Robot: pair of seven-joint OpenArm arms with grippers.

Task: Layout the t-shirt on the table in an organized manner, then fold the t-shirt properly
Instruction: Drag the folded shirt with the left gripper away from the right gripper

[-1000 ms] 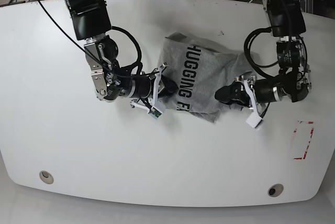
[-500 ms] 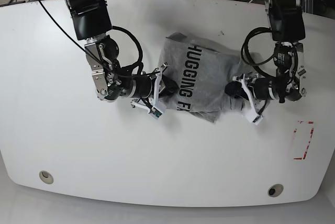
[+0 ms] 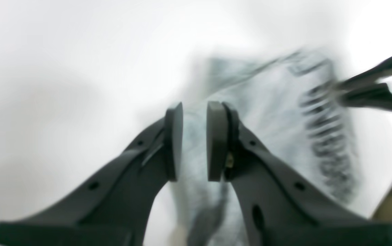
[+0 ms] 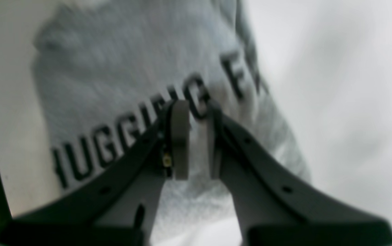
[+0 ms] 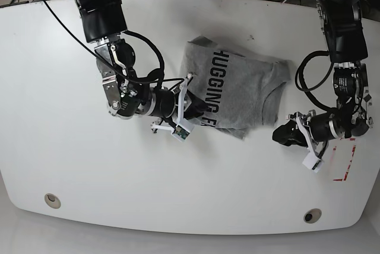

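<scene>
The heather-grey t-shirt [image 5: 237, 91] lies crumpled on the middle of the white table [image 5: 71, 165], with the dark lettering "HUGGING F" facing up. My right gripper [image 5: 193, 108] is at the shirt's left edge by the lettering. In the right wrist view its jaws [image 4: 196, 109] are nearly closed on the fabric [image 4: 114, 85]. My left gripper [image 5: 280, 136] is off the shirt, over bare table to its lower right. In the blurred left wrist view its jaws [image 3: 195, 112] are slightly apart and empty, and the shirt [image 3: 268, 112] lies beyond them.
A red tape rectangle [image 5: 343, 159] marks the table at the right, close to the left arm. Two grommet holes [image 5: 52, 199] [image 5: 312, 215] sit near the front edge. Cables and floor lie beyond the far edge.
My left gripper let go of the shirt's right side and moved away to the lower right. The shirt's right part now lies spread on the table. The right gripper shifted slightly.
</scene>
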